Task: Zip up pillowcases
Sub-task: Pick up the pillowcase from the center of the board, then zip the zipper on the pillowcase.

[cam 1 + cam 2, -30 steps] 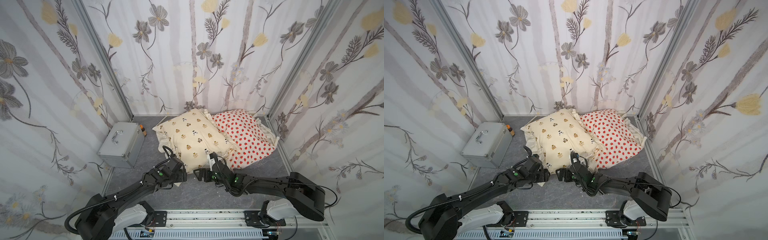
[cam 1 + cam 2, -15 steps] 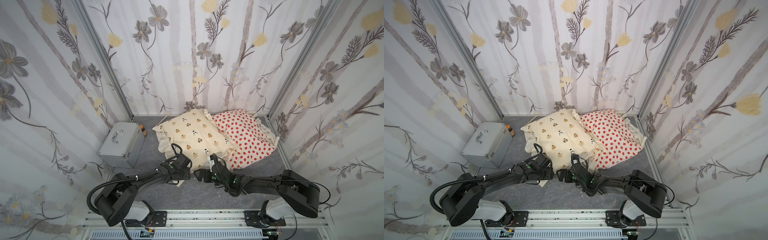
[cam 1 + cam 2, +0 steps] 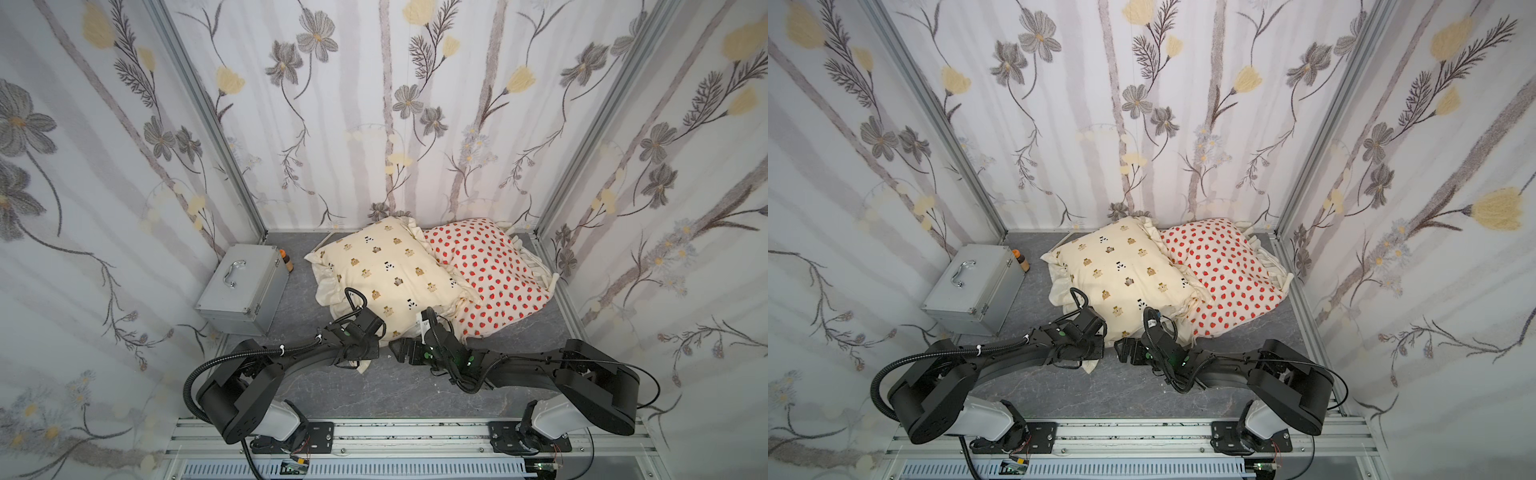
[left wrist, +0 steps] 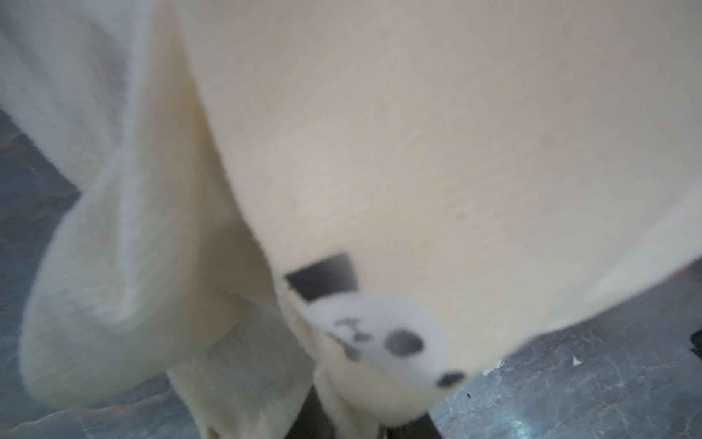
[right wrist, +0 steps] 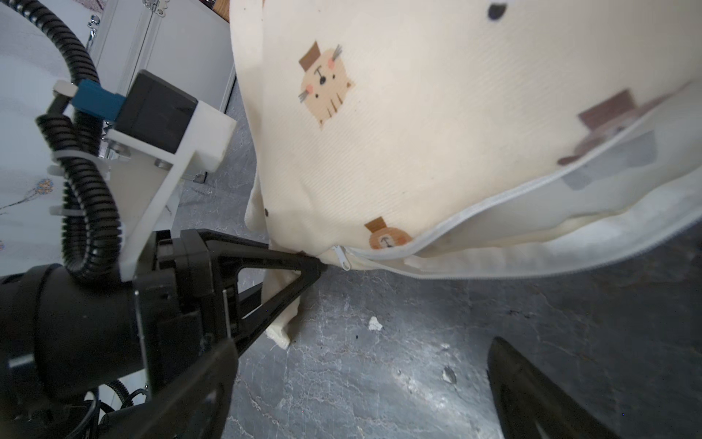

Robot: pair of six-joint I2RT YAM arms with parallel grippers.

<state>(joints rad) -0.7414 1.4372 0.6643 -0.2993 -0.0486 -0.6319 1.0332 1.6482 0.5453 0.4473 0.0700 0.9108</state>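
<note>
The grey table (image 3: 374,390) carries everything. The bear case (image 3: 390,270) lies mid-table toward the back wall, touching the strawberry case (image 3: 490,270), which fills the back right corner. A metal case (image 3: 245,286) sits apart by the left wall. The left hand (image 5: 317,266) is pressed together, pinching the bear case's near corner fabric just beside the zip's end. The right hand (image 3: 397,352) is spread and holds nothing. It is low over the table at the same near edge, facing the left hand. The zip (image 5: 494,207) gapes open along that edge. Its pull (image 5: 340,257) sits at the end by the left fingertips.
</note>
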